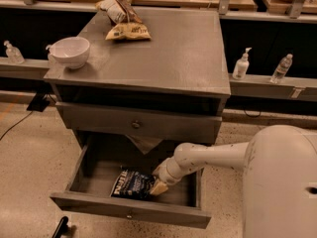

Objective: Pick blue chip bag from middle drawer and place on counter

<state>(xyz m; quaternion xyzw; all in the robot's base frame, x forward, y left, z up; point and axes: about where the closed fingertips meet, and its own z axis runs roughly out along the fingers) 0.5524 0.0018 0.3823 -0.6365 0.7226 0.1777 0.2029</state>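
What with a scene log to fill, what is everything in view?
blue bag: one, navy, in open drawer
drawer: one, grey, pulled out, lowest
upper drawer: one, grey, partly open
counter: one, grey, cabinet top
bowl: one, white, counter's left edge
yellow bag: one, tan, counter's back
white bag: one, white-brown, behind yellow bag
bottles: at least three, pale, side ledges
arm: one, white, extends into drawer
end effector: one, tan, at blue bag's right edge

White lettering on the blue chip bag [130, 183], beside the gripper [158, 186], cannot be read.
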